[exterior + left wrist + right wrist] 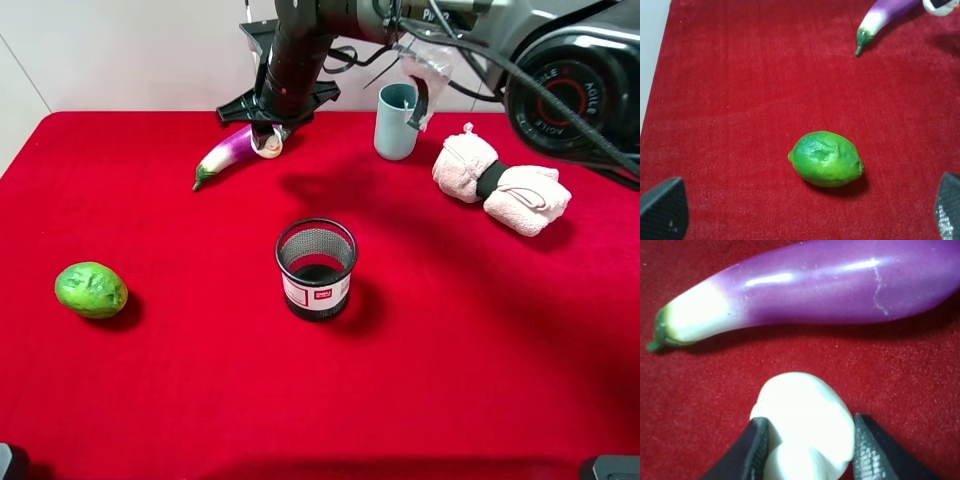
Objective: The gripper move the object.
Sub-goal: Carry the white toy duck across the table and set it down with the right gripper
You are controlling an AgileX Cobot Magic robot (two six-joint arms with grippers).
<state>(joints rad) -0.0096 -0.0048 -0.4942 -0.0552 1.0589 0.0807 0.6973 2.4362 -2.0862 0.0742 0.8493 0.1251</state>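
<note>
Holding, item one: garlic bulb (801, 415), cream-white and lumpy, clamped between the two fingers of my right gripper (807, 442), one pad on each flank. Place: beyond the mesh cup (316, 268), slightly to its left. Whether it touches the red cloth (480, 330), I cannot tell.

Item two: eggplant (815, 290), just beside the bulb but apart from it. Its long axis runs crosswise ahead of my fingers, with the stem end farthest from the cup.

Judgement: the carry should go up and back toward the cup, away from the eggplant's flank.

Item three: my left gripper (805, 210), spread wide and empty, over the lime (826, 159), well left of the cup. The right arm is nearer.
</note>
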